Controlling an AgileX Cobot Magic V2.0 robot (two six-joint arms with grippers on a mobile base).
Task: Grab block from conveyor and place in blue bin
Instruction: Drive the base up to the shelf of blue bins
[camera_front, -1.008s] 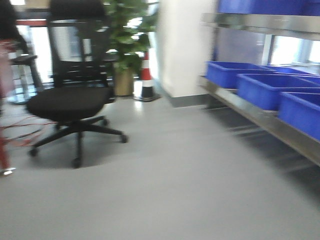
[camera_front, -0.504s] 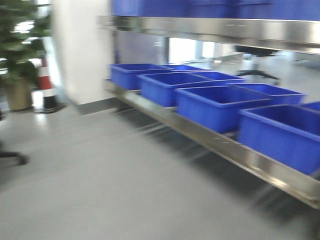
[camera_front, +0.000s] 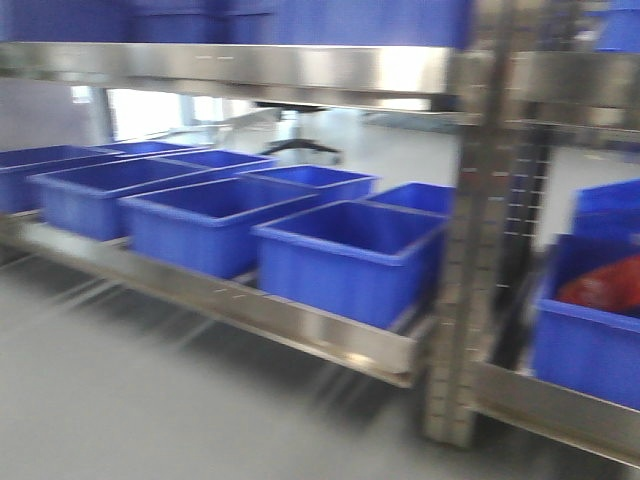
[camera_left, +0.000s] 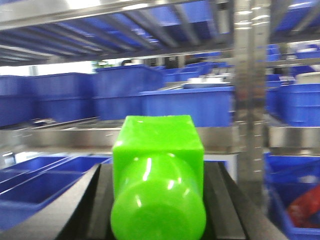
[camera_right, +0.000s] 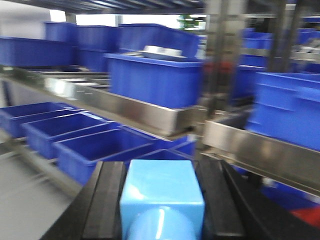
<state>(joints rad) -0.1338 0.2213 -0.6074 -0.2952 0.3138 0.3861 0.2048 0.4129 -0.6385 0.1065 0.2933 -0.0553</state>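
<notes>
L gripper (camera_left: 159, 202): closing partway on the green block (camera_left: 157, 160); black fingers (camera_left: 102, 197) are pressing its two flat sides, jaws standing only as wide as the block.
R gripper (camera_right: 162, 205): doing likewise w/ a light-blue block (camera_right: 162, 187), which is sitting square between the fingers (camera_right: 107, 195).
Conveyor: not showing in any view.
Blocks: both are riding up in the grippers, facing the racking, not yet over a bin.
Blue bin (camera_front: 345, 255): sitting open-topped on the steel shelf (camera_front: 300, 325), nearest of a row, just left of the upright post (camera_front: 480, 250). Looks empty, but the front view is blurring.
Other bin (camera_front: 590, 345): right of post, holding something red (camera_front: 605, 285); can't tell what.
Handling, est.: glossy moulded plastic, prob. hollow, so light and stiff, not fragile. The shine is suggesting a slippery skin.
Hold, est.: flat opposing faces are giving the pads good seating. The rounded near end of the green block is looking a poor place to pinch.
Risk, est.: a block twisting or sliding out if squeeze is easing before it's over the bin.
</notes>
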